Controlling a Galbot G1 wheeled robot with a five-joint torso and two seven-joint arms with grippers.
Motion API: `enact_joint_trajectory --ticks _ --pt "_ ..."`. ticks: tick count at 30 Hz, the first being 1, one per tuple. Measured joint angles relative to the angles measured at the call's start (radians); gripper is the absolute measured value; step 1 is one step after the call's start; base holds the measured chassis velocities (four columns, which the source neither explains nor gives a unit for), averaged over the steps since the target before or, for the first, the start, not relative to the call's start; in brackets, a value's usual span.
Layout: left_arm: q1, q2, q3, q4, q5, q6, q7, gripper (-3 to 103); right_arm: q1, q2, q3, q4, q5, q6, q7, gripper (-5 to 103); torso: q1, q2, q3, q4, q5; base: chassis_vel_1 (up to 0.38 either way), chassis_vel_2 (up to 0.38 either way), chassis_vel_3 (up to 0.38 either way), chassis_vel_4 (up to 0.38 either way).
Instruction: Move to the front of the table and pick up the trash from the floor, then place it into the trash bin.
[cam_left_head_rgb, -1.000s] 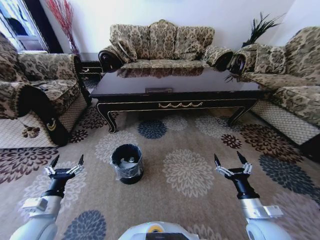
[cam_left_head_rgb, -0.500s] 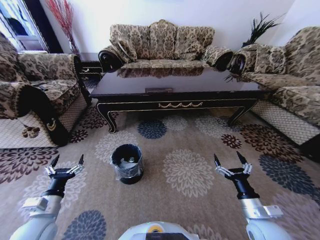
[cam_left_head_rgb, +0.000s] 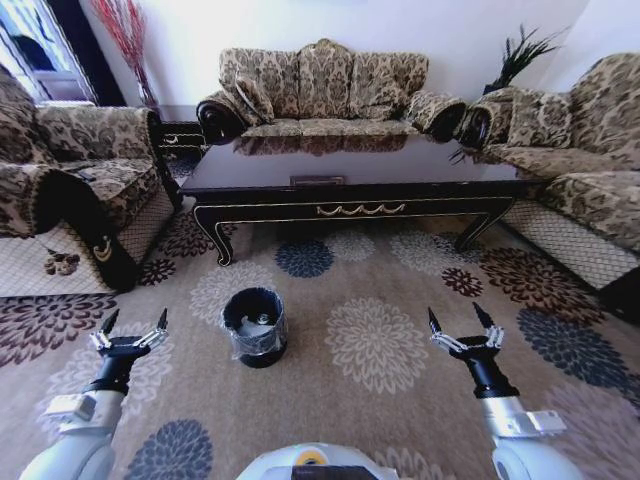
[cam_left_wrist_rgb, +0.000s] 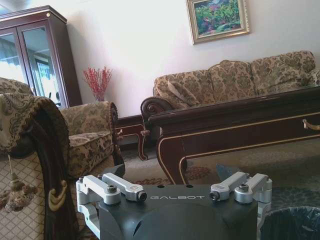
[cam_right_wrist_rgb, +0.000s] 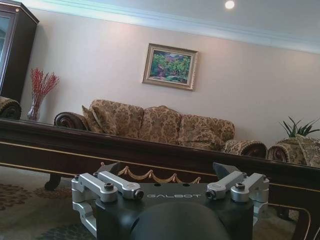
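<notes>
The long dark table (cam_left_head_rgb: 350, 180) with its gold scroll stands across the far side of the flowered floor (cam_left_head_rgb: 330, 400). The small black trash bin (cam_left_head_rgb: 254, 327), liner wrapped round it, stands upright on the carpet in front of the table. A pale bit of trash (cam_left_head_rgb: 262, 320) lies at its bottom. My left gripper (cam_left_head_rgb: 133, 328) hangs open and empty to the left of the bin, a short way off. My right gripper (cam_left_head_rgb: 460, 322) is open and empty farther right. In the left wrist view the bin's rim (cam_left_wrist_rgb: 292, 222) and the table (cam_left_wrist_rgb: 240, 125) appear.
A sofa (cam_left_head_rgb: 325, 85) stands behind the table. Armchairs flank it at left (cam_left_head_rgb: 70, 190) and right (cam_left_head_rgb: 580, 150). A small side table (cam_left_head_rgb: 180, 130) sits in the far left corner. Open carpet lies between the bin and the right gripper.
</notes>
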Motion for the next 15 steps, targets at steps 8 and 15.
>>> enact_joint_trajectory --ticks 8,15 --pt "0.0 0.0 0.0 0.0 0.0 0.0 0.0 100 0.0 0.0 0.0 0.0 0.0 0.0 0.001 100 0.0 0.0 0.0 0.0001 0.0001 0.148 -0.138 -0.146 0.156" --pt "0.0 0.0 0.0 0.0 0.0 0.001 0.0 100 0.0 0.0 0.0 0.0 0.0 0.0 0.001 100 0.0 0.0 0.0 0.0001 0.0 0.228 -0.246 -0.253 0.256"
